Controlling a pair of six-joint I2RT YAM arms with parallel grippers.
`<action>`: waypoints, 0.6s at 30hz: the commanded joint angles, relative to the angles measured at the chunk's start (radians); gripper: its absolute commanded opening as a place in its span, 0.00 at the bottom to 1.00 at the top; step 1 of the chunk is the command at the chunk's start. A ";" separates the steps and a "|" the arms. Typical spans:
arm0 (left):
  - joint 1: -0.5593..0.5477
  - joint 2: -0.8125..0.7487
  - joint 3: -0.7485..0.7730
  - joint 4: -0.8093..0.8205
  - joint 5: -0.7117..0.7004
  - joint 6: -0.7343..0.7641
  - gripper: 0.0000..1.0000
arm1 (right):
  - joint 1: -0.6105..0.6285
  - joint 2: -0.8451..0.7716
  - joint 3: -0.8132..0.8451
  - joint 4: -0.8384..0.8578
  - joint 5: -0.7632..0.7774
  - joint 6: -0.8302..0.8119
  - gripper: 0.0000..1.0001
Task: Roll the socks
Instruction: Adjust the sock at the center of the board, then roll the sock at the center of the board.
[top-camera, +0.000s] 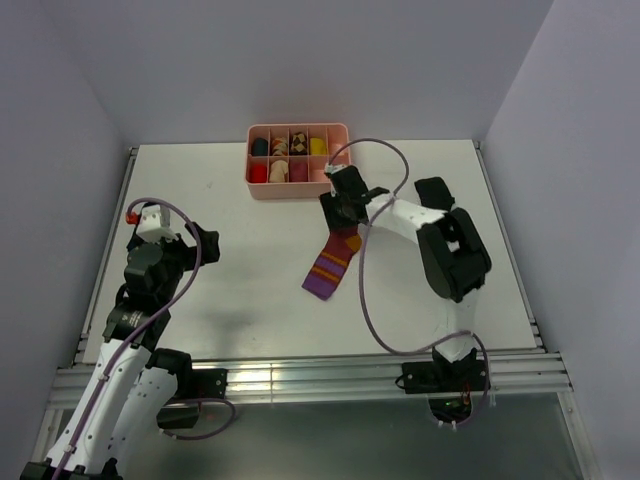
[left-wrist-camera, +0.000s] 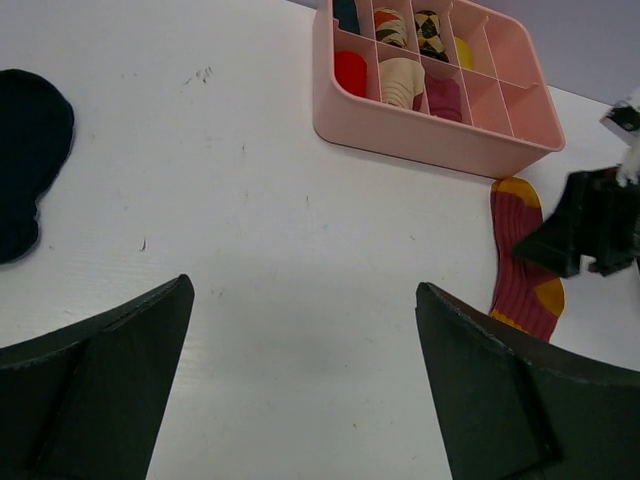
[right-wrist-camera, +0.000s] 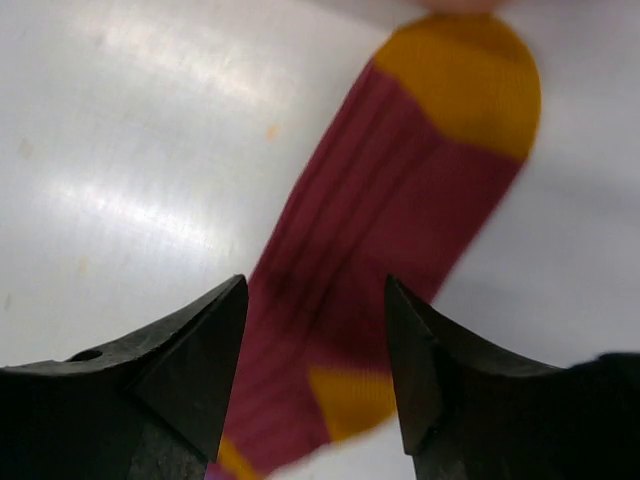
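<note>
Your left end effector (left-wrist-camera: 302, 290) hangs wide open well left of the pink tray (top-camera: 298, 190), while the striped sock (top-camera: 332, 265), soft, light and floppy, lies just beside the tray's near wall under your right end effector (right-wrist-camera: 315, 290), whose jaws are parted and seemingly not gripping, so pinch the orange toe end nearest the tray.

Open tabletop (top-camera: 230, 250) left of the striped sock (top-camera: 333, 265), pink tray (top-camera: 298, 192) close behind, right gripper (top-camera: 340, 215) above it

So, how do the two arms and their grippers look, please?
The left arm and the right arm have white links and black joints. A lilac cable loops along each. A small red tag sits near the left wrist. The gripper fingers are black and wedge-shaped.
</note>
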 joint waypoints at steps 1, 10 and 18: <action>-0.002 -0.008 0.009 0.037 0.023 0.003 0.99 | 0.090 -0.270 -0.134 0.090 0.047 -0.077 0.66; -0.001 -0.027 0.016 0.020 0.003 0.000 1.00 | 0.383 -0.623 -0.542 0.173 0.189 -0.091 0.85; -0.001 -0.050 0.015 0.011 -0.010 0.001 1.00 | 0.607 -0.600 -0.601 0.134 0.299 -0.033 0.77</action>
